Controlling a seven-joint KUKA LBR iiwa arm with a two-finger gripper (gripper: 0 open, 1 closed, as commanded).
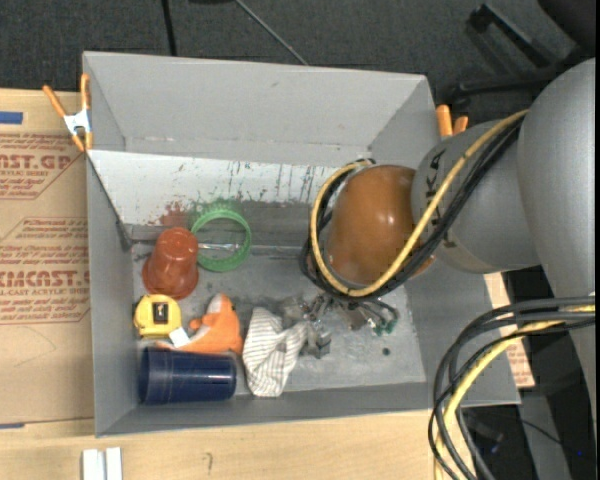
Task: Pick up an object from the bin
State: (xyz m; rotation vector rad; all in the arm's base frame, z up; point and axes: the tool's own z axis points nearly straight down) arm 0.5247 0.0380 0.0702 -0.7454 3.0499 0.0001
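Dark grey carpet floor (360, 18) beyond the bin's (260, 108) far wall. Thin black cable (166, 13) crosses it near the bin's far-left corner. Pale wood tabletop (280, 448) along the bin's near side. Even light.

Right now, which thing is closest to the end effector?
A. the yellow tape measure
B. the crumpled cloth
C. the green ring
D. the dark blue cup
B: the crumpled cloth lies right beside the end effector, while the green ring, the dark blue cup and the yellow tape measure all lie farther to the left in the bin.
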